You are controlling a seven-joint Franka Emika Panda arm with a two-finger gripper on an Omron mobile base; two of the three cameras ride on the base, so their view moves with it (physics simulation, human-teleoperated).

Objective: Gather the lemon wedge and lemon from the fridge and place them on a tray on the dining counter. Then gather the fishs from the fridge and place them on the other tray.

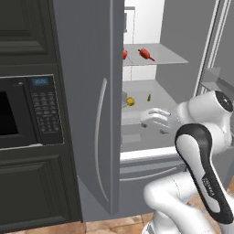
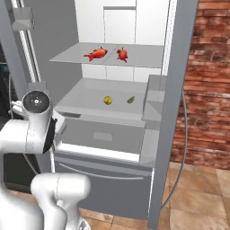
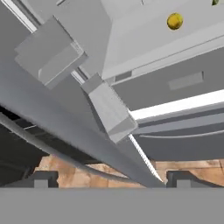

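The fridge [image 1: 87, 91] stands with both doors swung open and its white inside showing. Two red-orange fishs [image 2: 95, 54] [image 2: 121, 54] lie on the upper shelf; one fish [image 1: 146, 54] shows whole in the left base view. On the shelf below rest the yellow lemon [image 2: 108, 100] [image 1: 130, 101] [image 3: 175, 20] and, to its right, the small greenish lemon wedge [image 2: 130, 99] [image 1: 148, 97]. My gripper [image 1: 153, 119] [image 3: 111, 179] hangs in front of that shelf's edge, lower than the lemon. It is open, holding nothing. A door's edge and thin handle [image 3: 65, 157] run past between the fingertips [image 3: 41, 179].
A dark cabinet with a microwave [image 1: 27, 109] stands left of the fridge. The open left fridge door [image 1: 100, 137] hides the shelves' left part. Door bins [image 2: 155, 96] jut from the right door. A brick wall [image 2: 206, 90] lies to the right, a drawer front [image 2: 103, 134] below the shelf.
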